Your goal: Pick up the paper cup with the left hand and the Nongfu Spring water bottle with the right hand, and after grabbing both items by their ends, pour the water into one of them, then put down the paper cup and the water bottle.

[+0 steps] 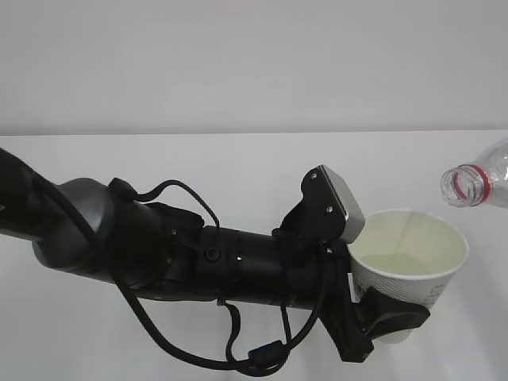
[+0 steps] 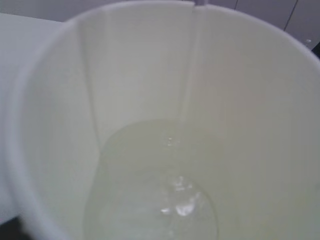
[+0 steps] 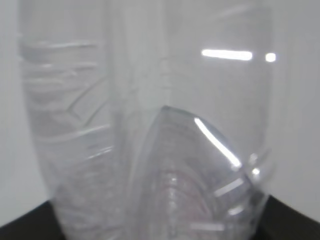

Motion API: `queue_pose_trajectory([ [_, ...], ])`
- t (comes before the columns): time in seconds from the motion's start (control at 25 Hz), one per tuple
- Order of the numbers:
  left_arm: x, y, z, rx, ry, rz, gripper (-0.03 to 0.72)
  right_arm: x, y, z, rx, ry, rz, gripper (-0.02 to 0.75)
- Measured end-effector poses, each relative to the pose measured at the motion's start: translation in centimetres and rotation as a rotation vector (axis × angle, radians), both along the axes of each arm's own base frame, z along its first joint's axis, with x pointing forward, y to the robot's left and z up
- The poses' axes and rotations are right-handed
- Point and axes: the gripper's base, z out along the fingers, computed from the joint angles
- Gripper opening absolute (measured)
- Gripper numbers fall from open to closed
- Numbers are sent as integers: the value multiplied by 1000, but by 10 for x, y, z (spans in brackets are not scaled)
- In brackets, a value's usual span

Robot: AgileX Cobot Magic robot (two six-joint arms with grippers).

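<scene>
The left hand (image 1: 379, 317) grips a paper cup (image 1: 409, 266) low on its wall, water (image 2: 160, 190) pooled inside. The open bottle (image 1: 479, 182) lies tilted above the rim at the right, seemingly held by the unseen right hand. Keep the mouth over the cup and tip slowly.

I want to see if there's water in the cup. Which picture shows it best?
The left wrist view: it looks straight down into the paper cup at the water pooled at the bottom. The exterior view shows most of the cup, with only a faint pool. The right wrist view shows only the bottle.
</scene>
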Motion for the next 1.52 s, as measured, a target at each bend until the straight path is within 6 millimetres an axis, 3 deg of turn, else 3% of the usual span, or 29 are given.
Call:
queue_pose_trajectory([
  [1.52, 0, 0, 0, 2, 0, 1, 510, 0, 0, 0, -19, -4, 2, 438],
])
